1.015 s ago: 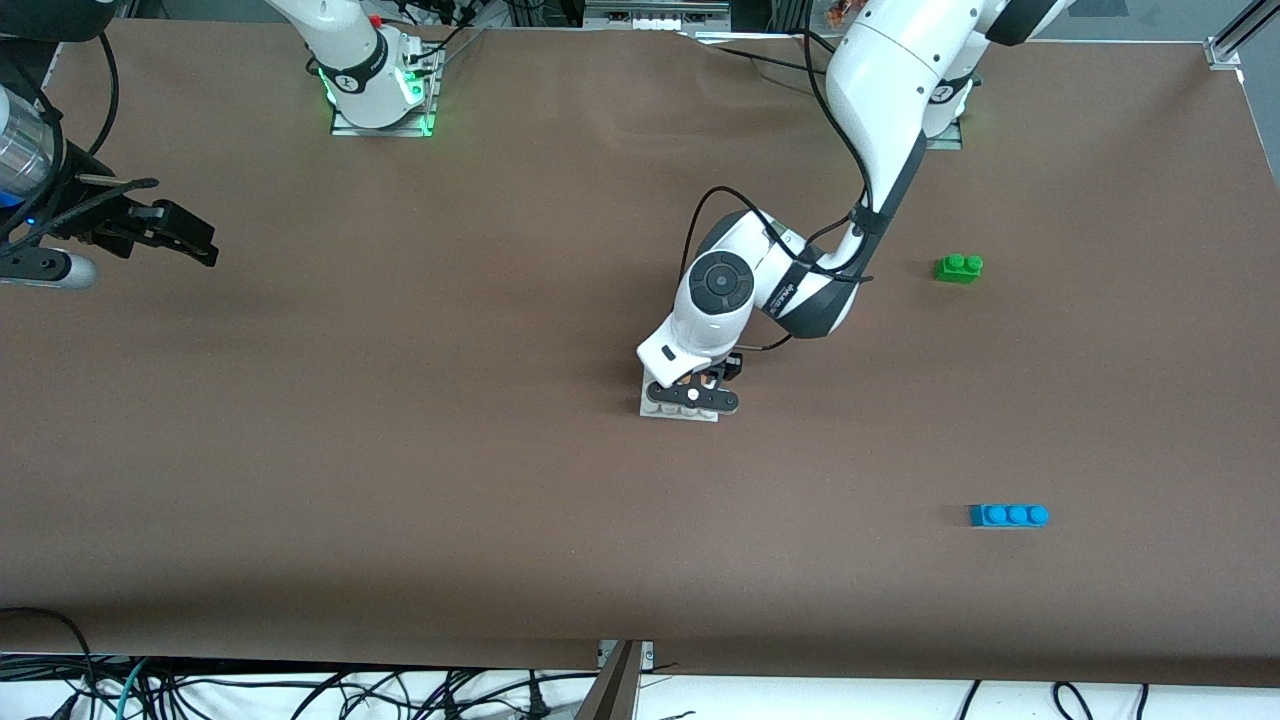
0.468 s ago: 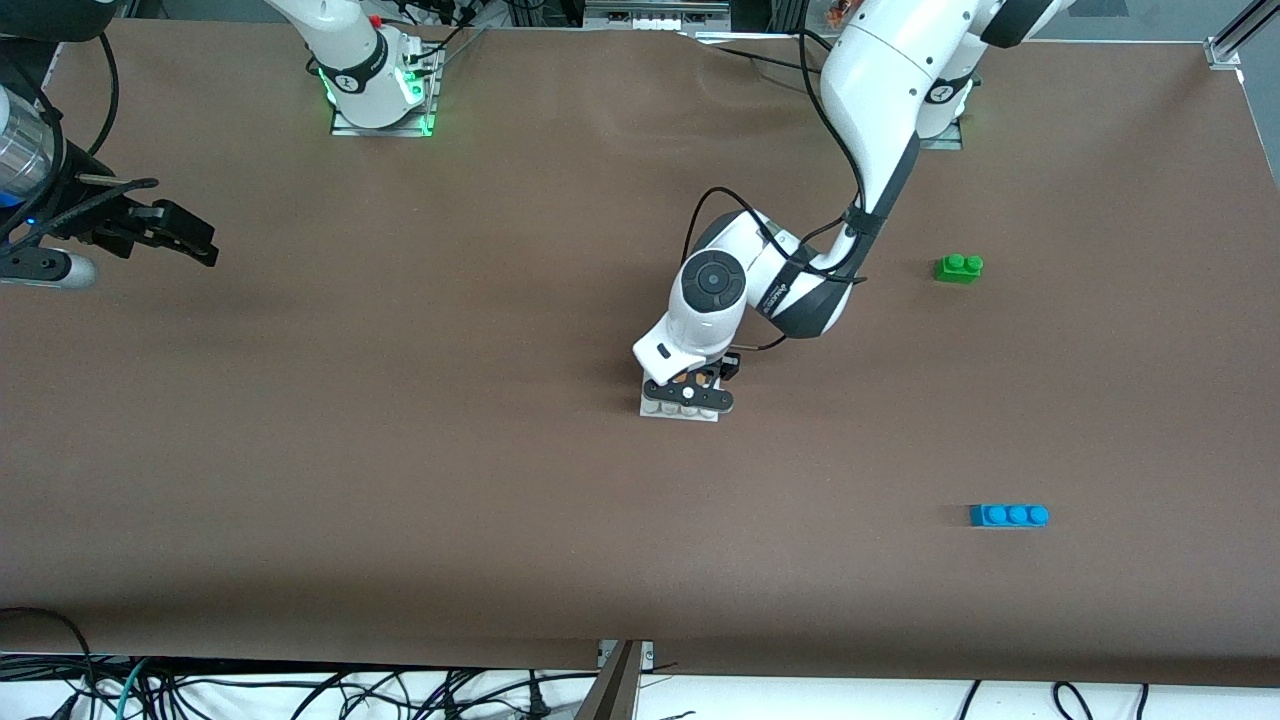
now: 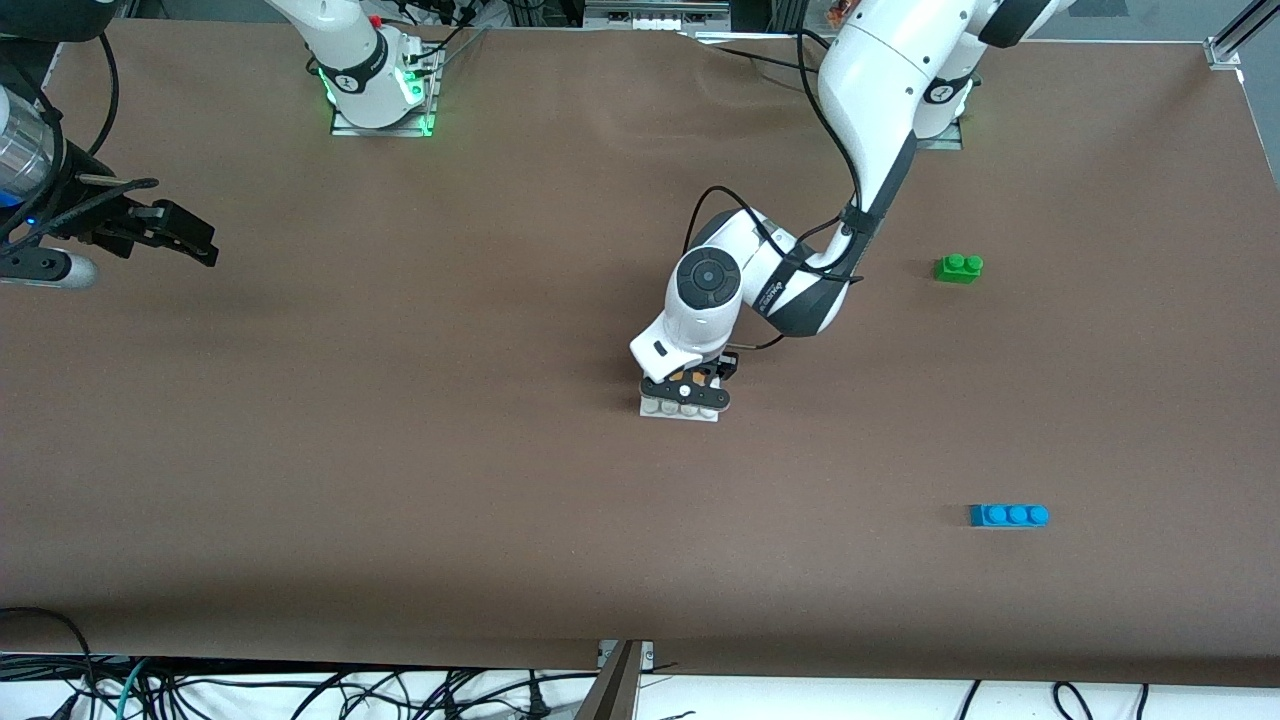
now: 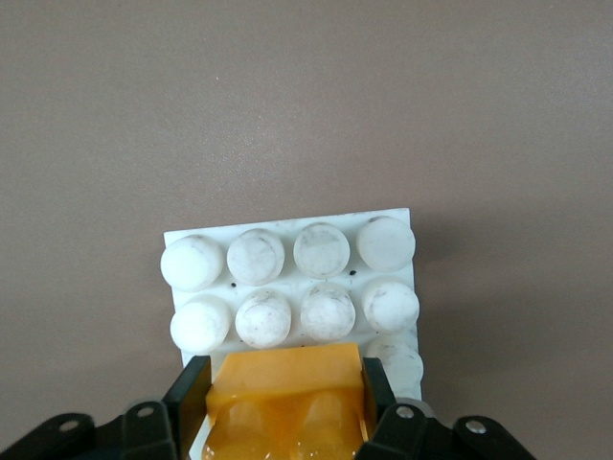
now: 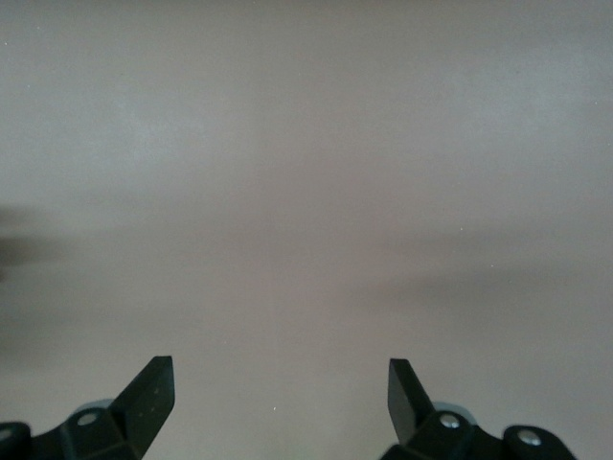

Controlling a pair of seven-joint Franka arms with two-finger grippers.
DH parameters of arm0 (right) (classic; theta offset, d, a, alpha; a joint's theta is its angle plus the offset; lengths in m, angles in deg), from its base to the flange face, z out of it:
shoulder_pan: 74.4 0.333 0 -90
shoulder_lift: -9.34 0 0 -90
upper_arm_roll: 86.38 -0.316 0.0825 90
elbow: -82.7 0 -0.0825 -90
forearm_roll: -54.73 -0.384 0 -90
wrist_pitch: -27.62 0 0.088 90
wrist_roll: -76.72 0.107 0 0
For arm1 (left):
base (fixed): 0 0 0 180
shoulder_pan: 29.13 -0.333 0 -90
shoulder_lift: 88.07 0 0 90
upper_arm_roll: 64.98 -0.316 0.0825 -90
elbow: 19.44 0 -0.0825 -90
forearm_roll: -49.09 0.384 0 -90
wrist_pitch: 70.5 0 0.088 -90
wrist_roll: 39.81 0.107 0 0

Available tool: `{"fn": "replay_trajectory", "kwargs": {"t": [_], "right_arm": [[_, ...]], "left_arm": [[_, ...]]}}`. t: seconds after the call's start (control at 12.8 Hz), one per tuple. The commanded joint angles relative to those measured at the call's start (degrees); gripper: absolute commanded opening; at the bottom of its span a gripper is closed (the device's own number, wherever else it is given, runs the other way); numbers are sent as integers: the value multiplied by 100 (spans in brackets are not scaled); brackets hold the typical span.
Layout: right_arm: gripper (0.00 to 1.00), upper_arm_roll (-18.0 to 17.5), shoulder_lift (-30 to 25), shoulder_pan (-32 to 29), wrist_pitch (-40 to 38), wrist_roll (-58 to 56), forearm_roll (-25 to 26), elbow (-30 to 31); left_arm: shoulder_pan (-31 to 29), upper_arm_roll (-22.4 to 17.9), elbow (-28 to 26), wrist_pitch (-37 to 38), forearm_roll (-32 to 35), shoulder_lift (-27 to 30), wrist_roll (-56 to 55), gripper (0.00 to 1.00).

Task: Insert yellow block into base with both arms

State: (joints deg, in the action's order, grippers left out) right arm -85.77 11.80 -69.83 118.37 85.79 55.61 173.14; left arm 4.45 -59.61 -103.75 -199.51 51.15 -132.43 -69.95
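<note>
Block and base, live from the table:
Table: brown top, the base sitting about mid-table, our landmark for everything here.
Left arm: reaches from its mount down over the base, wrist bent low above it.
Right arm: waits, parked toward its own end of the table, well apart from the base.
Base: white studded plate flat on the table; the left wrist view shows two full stud rows bare.
Blue brick: three studs, nearer the front camera than the base, toward the left arm's end.
Green brick: two studs, farther from the front camera than the base, same end, well apart from it.
Left gripper: right over the base, fingers clamped on the block's two sides.
Right gripper: hangs over bare table, well apart from the base; fingers spread wide, nothing between them.
Block: yellow, held in the left gripper, sitting on the base's studs beside the bare rows; whether it is fully pressed home, cannot tell.
</note>
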Motion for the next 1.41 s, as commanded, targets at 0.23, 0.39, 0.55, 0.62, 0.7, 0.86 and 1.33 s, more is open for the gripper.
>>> {"fn": "replay_trajectory", "kwargs": {"t": [0.23, 0.39, 0.55, 0.62, 0.7, 0.86, 1.33], "right_arm": [[99, -17, -26, -35, -49, 60, 44, -1], [99, -26, -26, -35, -49, 51, 35, -1], [99, -26, -26, -35, -49, 51, 35, -1], [99, -26, -26, -35, -49, 51, 35, -1], [99, -26, -26, -35, -49, 51, 35, -1], [99, -26, -26, -35, -49, 51, 35, -9], [99, -26, -26, -35, -49, 42, 44, -1]], "left_arm": [[87, -80, 195, 122, 136, -81, -88, 70], [87, -80, 195, 105, 145, -81, -45, 100], [87, -80, 195, 105, 154, -72, -45, 100], [87, -80, 195, 105, 154, -72, -45, 100], [87, -80, 195, 105, 154, -72, -45, 100], [87, -80, 195, 105, 145, -11, -62, 100], [-263, -80, 213, 1456, 83, 998, -18, 100]]}}
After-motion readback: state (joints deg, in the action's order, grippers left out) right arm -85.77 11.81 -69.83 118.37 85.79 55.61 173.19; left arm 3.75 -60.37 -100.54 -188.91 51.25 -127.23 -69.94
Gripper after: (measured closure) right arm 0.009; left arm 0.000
